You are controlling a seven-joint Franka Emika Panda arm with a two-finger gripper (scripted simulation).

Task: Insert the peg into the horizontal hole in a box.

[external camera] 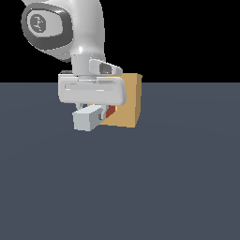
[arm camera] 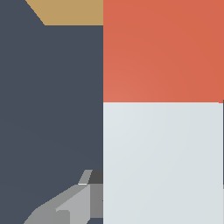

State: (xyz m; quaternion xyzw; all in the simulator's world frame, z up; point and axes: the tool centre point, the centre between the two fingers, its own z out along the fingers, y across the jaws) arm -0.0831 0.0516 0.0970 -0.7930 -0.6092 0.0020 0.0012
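The peg lies level, its red end meeting the near face of the box, a pose suited to sliding into the hole, which is hidden behind it. The hand above the grey half appears clamped on the peg, holding it above the desk.

A bare simulated scene: flat slate-grey floor under a featureless black backdrop.
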